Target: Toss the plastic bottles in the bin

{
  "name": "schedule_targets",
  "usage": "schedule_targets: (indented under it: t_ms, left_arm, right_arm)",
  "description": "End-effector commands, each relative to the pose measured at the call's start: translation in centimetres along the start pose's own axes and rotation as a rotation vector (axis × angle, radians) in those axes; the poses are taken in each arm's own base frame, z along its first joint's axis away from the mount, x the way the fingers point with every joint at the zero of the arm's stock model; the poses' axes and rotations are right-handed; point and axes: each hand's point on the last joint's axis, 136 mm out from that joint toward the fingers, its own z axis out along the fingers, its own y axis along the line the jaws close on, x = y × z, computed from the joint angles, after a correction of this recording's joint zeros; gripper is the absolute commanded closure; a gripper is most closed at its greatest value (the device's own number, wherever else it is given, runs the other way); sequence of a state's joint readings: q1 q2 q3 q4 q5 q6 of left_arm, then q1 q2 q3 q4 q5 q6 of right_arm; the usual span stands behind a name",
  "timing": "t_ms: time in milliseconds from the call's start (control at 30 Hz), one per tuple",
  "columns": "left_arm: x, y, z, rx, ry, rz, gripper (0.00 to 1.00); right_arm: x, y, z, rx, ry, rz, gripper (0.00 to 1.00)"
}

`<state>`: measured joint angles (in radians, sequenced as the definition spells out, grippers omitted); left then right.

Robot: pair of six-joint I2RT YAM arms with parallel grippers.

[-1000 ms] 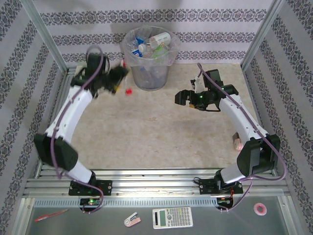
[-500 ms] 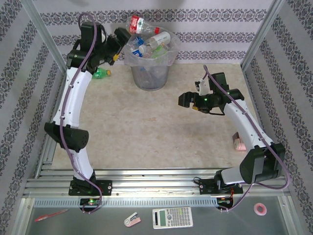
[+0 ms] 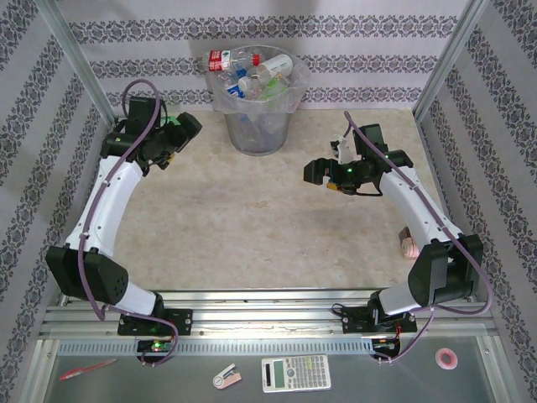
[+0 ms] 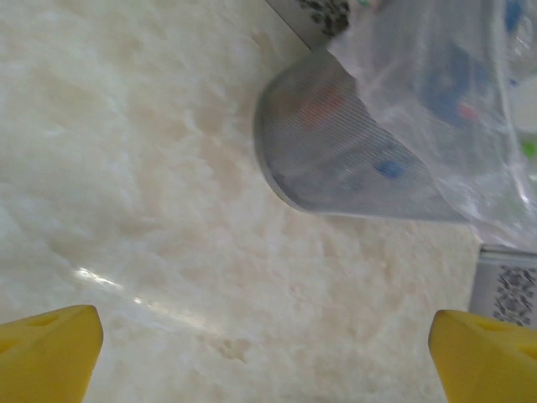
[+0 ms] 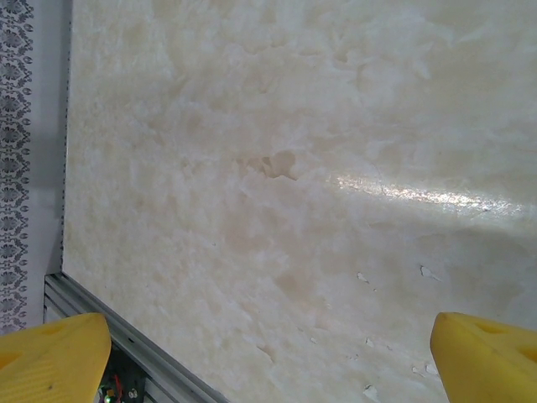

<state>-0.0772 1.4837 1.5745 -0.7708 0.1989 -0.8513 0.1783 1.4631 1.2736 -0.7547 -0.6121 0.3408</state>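
- Heaped in the bin [image 3: 257,126], upright at the middle of the table's [image 3: 243,227] far edge: plastic bottles [image 3: 256,75], pointing every which way
- Across the bin's far-left rim, a red-labelled bottle [image 3: 221,60] on its side, long axis running left to right; cap end too small to tell
- Near the far-left corner, just beside the bin: left gripper [image 3: 186,126], spread wide, holding nothing, yellow fingertips [image 4: 46,348] over bare table
- Over the right half, well apart from the bin: right gripper [image 3: 316,172], likewise spread and empty
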Motion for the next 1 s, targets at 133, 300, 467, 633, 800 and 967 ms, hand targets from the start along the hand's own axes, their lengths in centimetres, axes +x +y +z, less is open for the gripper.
schedule_targets:
  t_ms: [133, 300, 467, 633, 800, 967]
  left_arm:
    - [-3.5, 2.8, 1.1, -0.072, -0.034, 0.069, 0.00]
    - [-7.2, 3.8, 3.8, -0.094, -0.029, 0.070, 0.00]
    - [-10.6, 4.3, 8.0, -0.054, -0.016, 0.030, 0.00]
    - [-13.6, 4.7, 12.6, -0.012, -0.021, -0.025, 0.00]
    - [-15.8, 5.5, 16.4, -0.006, -0.030, -0.091, 0.00]
    - [-16.8, 7.0, 19.9, -0.020, -0.022, -0.188, 0.00]
  right_arm:
    - [-0.6, 0.8, -0.4, -0.015, -0.021, -0.017, 0.02]
    - [-0.3, 0.7, -0.2, -0.001, -0.010, -0.013, 0.02]
    - [-0.6, 0.7, 0.2, 0.015, -0.012, 0.004, 0.02]
    - [-1.3, 0.7, 1.0, 0.036, 0.002, 0.012, 0.02]
    - [-1.8, 0.6, 2.3, 0.054, 0.021, 0.017, 0.02]
    - [-2.4, 0.2, 3.7, 0.069, 0.037, 0.035, 0.02]
